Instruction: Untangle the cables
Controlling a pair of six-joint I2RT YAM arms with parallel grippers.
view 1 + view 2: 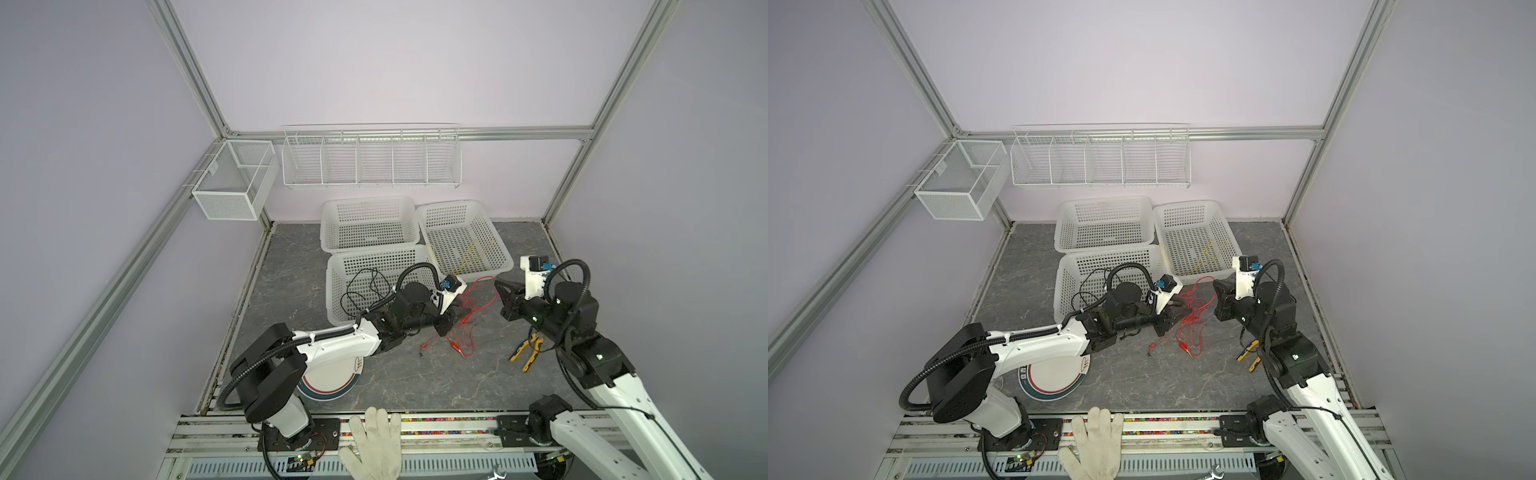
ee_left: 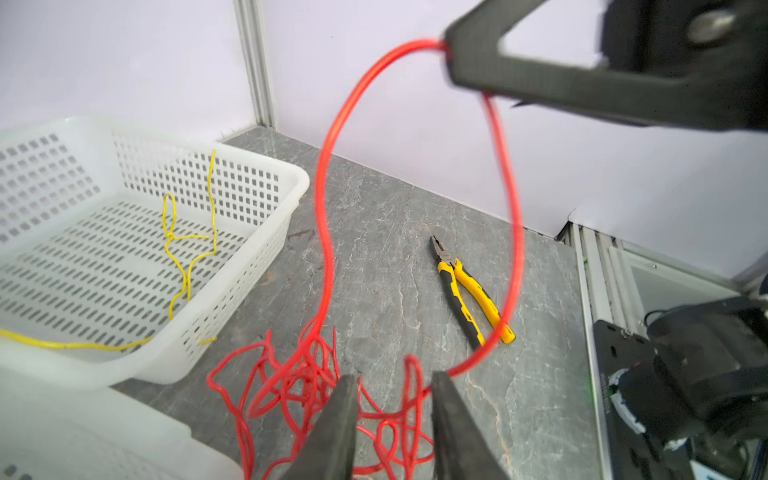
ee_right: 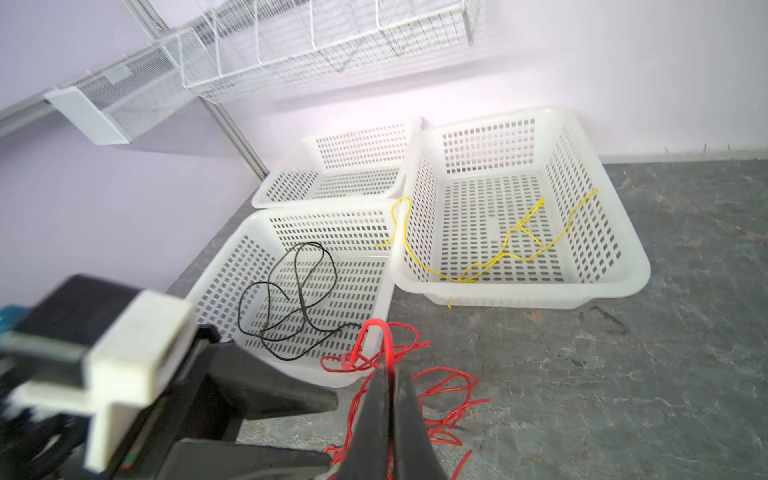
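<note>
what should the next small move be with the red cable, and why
Probably raise the right gripper a little, away from the heap. Its jaws are shut on a loop of the red cable, the left gripper is open and holds nothing, and most of that cable lies bunched on the table. A gentle pull should draw the loops out.

Mid-frame, a tangled red cable (image 1: pixel 1188 322) sprawls on the grey table (image 1: pixel 1142 386) between the left gripper (image 1: pixel 1173 315) and right gripper (image 1: pixel 1217 287). A black cable (image 1: pixel 1084 286) lies in the near basket (image 1: pixel 1059 291), and a yellow cable (image 1: pixel 1204 255) in the right-hand basket (image 1: pixel 1185 205).
</note>
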